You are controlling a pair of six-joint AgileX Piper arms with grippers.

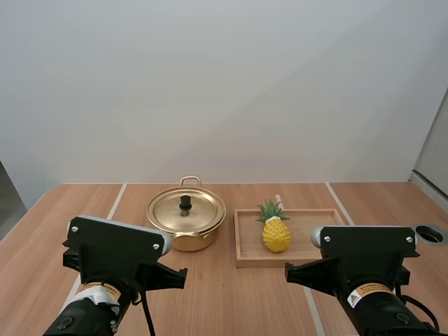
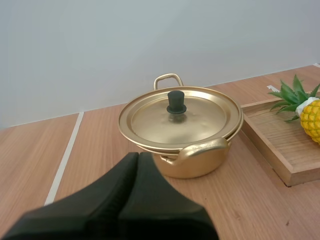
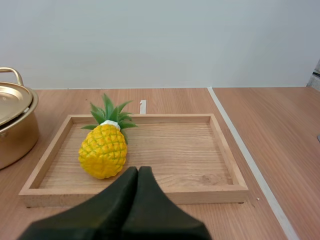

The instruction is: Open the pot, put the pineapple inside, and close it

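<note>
On a wooden table (image 1: 224, 301), a gold pot (image 1: 189, 243) stands at the left with its lid (image 1: 199, 213) on, a small black knob (image 1: 185, 204) at the centre. The left claw (image 2: 138, 156) hangs just short of the pot, fingers pressed together, holding nothing. To the right, near the pot but apart from it, a tray (image 1: 246, 260) holds the pineapple (image 1: 276, 233), lying in the tray's left part with its leaves towards the far rim. The right claw (image 3: 138, 170) hovers at the tray's near rim, also pressed together and empty.

The task looks unstarted. The knob is small, so a claw closing off-centre could slip off it or tip the lid against the rim. The pineapple is rounded and could roll out of a pinch.

The left wrist view shows the pot's near handle. The right wrist view shows the tray's bare right part. The high view shows the gap between pot and tray.
</note>
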